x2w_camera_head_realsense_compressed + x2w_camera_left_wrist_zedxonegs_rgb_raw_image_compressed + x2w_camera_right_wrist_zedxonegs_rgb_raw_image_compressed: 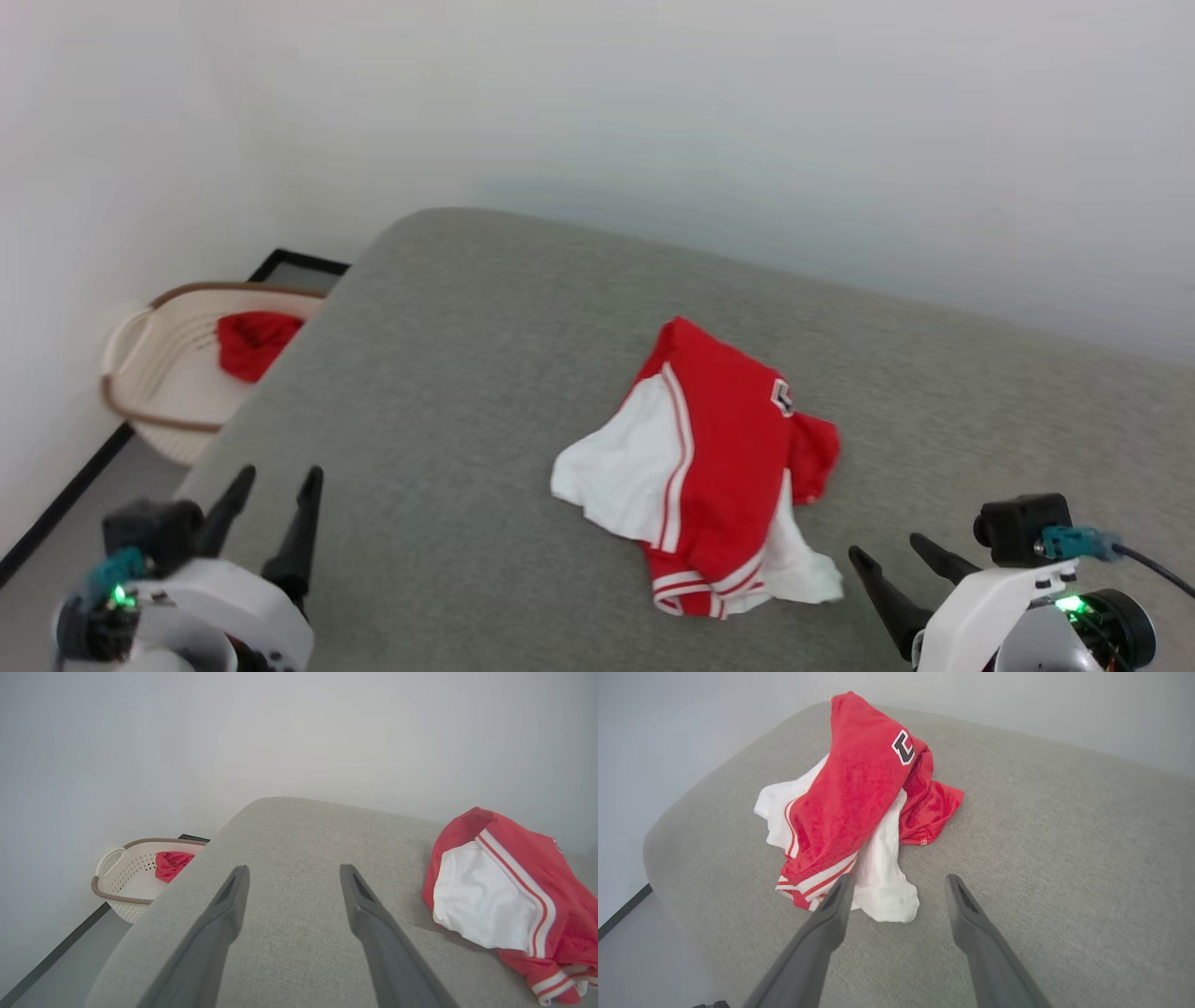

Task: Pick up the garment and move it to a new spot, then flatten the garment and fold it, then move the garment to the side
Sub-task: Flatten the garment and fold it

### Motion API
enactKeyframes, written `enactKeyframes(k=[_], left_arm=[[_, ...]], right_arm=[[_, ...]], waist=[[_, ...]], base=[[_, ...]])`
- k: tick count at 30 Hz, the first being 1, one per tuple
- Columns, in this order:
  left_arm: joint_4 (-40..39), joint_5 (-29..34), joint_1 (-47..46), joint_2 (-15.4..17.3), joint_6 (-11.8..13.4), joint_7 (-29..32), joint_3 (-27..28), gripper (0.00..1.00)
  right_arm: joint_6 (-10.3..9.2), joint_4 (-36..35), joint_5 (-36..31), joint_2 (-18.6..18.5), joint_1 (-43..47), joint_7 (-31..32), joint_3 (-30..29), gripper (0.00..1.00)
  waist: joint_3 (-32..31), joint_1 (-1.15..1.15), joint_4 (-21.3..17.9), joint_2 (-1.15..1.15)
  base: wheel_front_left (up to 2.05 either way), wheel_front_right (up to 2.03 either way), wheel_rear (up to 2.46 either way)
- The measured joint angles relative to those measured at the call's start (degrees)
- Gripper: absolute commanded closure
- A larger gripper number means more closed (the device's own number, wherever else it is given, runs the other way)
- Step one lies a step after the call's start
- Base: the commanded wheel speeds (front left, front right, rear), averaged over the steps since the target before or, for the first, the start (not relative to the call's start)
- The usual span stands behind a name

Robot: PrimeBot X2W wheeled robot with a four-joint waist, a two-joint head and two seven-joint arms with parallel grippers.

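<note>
Dark right gripper [885,546] (spread wide) near garment [709,439]

Just beyond the matt dark right claw [899,878], the soft red-and-white cloth garment [850,793] lies on a coarse-woven grey upholstered cushion [1041,858].

The light is soft, even and quite bright in all three views, and no single source can be told. The pale wall [653,112] looks hazy, almost washed out in the left wrist view. Shadows are weak: only a thin dark edge lies under the garment [709,467] on the grey cushion [448,373]. There is no glare; small green lamps [119,594] glow at both wrists in the head view. The left gripper [280,473] is slightly blurred there. In the wrist views the wide lens bends the cushion's edges, and the dark fingers [224,924] turn soft near the bottom edge.
</note>
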Motion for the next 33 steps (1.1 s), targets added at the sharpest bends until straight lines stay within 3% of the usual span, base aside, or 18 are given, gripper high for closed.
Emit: enactKeyframes(k=[5, 13, 23, 24, 26, 33], left_arm=[[-2.79, 4.12, 3.39, -2.99, 0.66, -0.31, 4.35, 0.00], [-6.23, 12.77, 7.66, -10.90, -0.93, -0.42, 13.88, 0.00], [-6.81, 19.02, 9.05, -18.98, -5.38, -0.42, 21.62, 0.00], [-6.59, 19.60, 9.05, -19.52, -5.86, -0.42, 22.30, 0.00], [-6.10, 20.41, 9.07, -20.50, -6.58, -0.42, 23.50, 0.00], [-3.91, 22.70, 9.00, -22.16, -8.92, -0.42, 25.99, 0.00]], right_arm=[[0.00, 2.07, 0.67, -0.53, -1.32, 2.74, -0.09, 0.00], [0.00, 6.53, -0.98, -1.56, -4.43, 7.39, -2.64, 0.00], [0.00, 16.39, -1.12, -1.89, -10.04, 12.80, -1.21, 0.00], [-0.01, 17.15, -0.65, -1.97, -10.57, 13.27, -0.85, 0.51], [0.00, 18.49, -0.07, -2.22, -11.83, 13.72, -0.36, 1.00], [0.03, 20.78, 1.03, -3.90, -13.63, 12.89, 1.02, 1.00]], waist=[[0.24, 0.00, 3.24, 0.00], [2.62, 0.00, 8.69, 0.00], [8.14, 0.00, 11.32, 0.00], [8.47, 0.00, 11.52, 0.00], [8.97, 0.00, 11.87, 0.00], [8.22, 0.00, 11.82, 0.00]], base=[[0.00, 0.00, 0.00], [0.00, 0.00, 0.00], [0.00, 0.00, 0.00], [0.00, 0.00, 0.00], [0.00, 0.00, 0.00], [0.00, 0.00, 0.00]])
